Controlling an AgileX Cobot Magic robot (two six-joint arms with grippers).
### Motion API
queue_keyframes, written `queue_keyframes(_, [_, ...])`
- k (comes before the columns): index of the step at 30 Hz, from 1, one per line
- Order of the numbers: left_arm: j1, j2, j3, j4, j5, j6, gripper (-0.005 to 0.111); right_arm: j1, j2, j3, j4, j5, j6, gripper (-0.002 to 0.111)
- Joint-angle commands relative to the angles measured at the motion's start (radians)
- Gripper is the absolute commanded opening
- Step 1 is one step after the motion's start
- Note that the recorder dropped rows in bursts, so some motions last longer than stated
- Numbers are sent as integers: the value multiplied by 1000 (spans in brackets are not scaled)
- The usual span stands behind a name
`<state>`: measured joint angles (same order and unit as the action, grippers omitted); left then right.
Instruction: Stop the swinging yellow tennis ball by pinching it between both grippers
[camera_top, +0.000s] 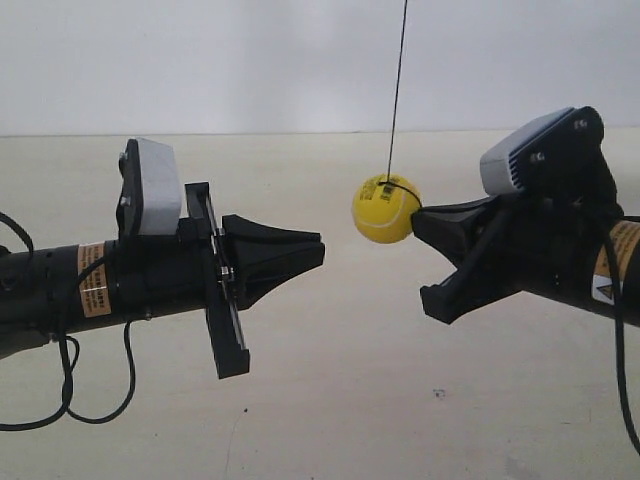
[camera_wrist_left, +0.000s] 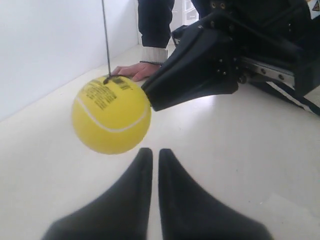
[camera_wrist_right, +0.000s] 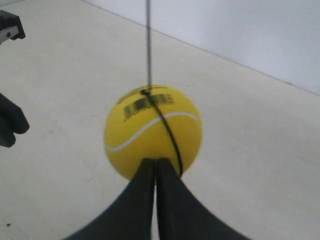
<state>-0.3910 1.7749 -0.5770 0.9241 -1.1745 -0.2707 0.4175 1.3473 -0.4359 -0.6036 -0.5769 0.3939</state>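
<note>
The yellow tennis ball (camera_top: 385, 210) hangs on a thin black string (camera_top: 397, 90) between the two arms. My right gripper (camera_top: 417, 215), on the arm at the exterior view's right, is shut, and its tips touch the ball's side (camera_wrist_right: 152, 130). In its own view the right gripper (camera_wrist_right: 156, 161) shows its jaws together against the ball. My left gripper (camera_top: 320, 250) is shut with nothing in it and stays a short gap from the ball. In the left wrist view the ball (camera_wrist_left: 111, 117) hangs just beyond and to one side of the left gripper (camera_wrist_left: 151, 151), with the right gripper (camera_wrist_left: 148, 97) opposite it.
A pale table (camera_top: 330, 400) lies under both arms, with a white wall (camera_top: 200, 60) behind. Black cables (camera_top: 70, 380) loop under the arm at the exterior view's left. A person's hand (camera_wrist_left: 132, 71) rests on the table beyond the ball.
</note>
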Motion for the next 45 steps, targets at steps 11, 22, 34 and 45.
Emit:
queue_keyframes(11, [-6,1,-6,-10,2,6,5,1,-9,4,-221,-102,207,0])
queue_keyframes(22, [-6,1,-6,1,-3,6,5,1,-9,4,-235,-92,195,0])
queue_keyframes(34, [-6,1,-6,-16,-3,21,5,1,-9,4,-142,-24,123,0])
queue_keyframes(45, [-40,32,-44,16,38,22,5,1,-3,4,-181,-25,155,0])
